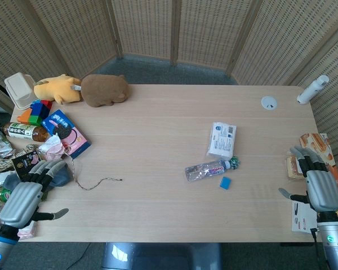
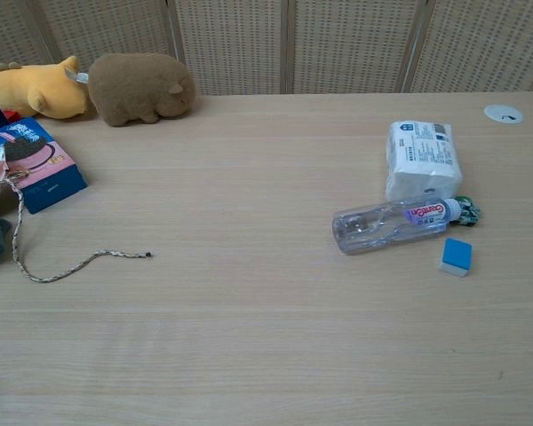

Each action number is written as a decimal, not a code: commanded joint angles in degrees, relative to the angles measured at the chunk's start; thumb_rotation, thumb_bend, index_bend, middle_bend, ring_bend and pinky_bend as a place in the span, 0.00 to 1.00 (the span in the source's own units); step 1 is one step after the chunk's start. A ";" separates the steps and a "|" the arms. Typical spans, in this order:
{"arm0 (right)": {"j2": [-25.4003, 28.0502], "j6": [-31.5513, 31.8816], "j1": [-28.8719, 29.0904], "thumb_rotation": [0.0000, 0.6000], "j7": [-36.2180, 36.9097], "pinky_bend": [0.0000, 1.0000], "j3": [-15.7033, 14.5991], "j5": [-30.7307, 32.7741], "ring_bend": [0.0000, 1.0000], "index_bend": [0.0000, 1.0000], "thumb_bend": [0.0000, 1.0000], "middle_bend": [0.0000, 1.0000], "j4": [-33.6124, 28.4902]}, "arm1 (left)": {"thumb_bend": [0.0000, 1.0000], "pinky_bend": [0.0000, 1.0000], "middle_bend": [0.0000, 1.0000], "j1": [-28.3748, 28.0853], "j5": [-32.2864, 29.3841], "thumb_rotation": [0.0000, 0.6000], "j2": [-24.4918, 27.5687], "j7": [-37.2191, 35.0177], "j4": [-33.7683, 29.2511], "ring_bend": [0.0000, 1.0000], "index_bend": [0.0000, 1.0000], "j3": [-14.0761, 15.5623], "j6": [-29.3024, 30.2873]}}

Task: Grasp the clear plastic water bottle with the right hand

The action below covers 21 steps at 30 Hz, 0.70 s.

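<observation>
The clear plastic water bottle [image 1: 208, 169] [image 2: 393, 224] lies on its side right of the table's middle, its cap end pointing right. My right hand [image 1: 318, 188] hovers at the table's right edge, well to the right of the bottle, fingers apart and holding nothing. My left hand [image 1: 25, 197] sits at the front left corner, also holding nothing with fingers spread. Neither hand appears in the chest view.
A white tissue pack [image 1: 222, 139] [image 2: 424, 158] lies just behind the bottle and a small blue block [image 1: 225, 182] [image 2: 456, 256] just in front. A cord [image 1: 96, 183], snack boxes and plush toys [image 1: 104, 90] crowd the left side. Snack packets [image 1: 318, 149] lie at the right edge.
</observation>
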 commanded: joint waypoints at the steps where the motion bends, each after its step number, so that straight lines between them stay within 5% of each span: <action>1: 0.20 0.11 -0.22 1.00 0.00 0.00 -0.12 0.05 0.00 0.00 0.01 0.00 -0.22 | 0.02 0.00 0.00 -0.03 0.14 1.00 -0.12 -0.27 0.18 0.00 0.05 -0.04 -0.07; 21: 1.27 -6.69 5.40 1.00 0.07 0.00 -1.39 -7.58 0.00 0.00 0.02 0.00 -3.59 | 0.02 0.00 0.00 -0.39 2.29 1.00 0.63 -2.13 0.35 0.00 0.05 -0.31 -0.49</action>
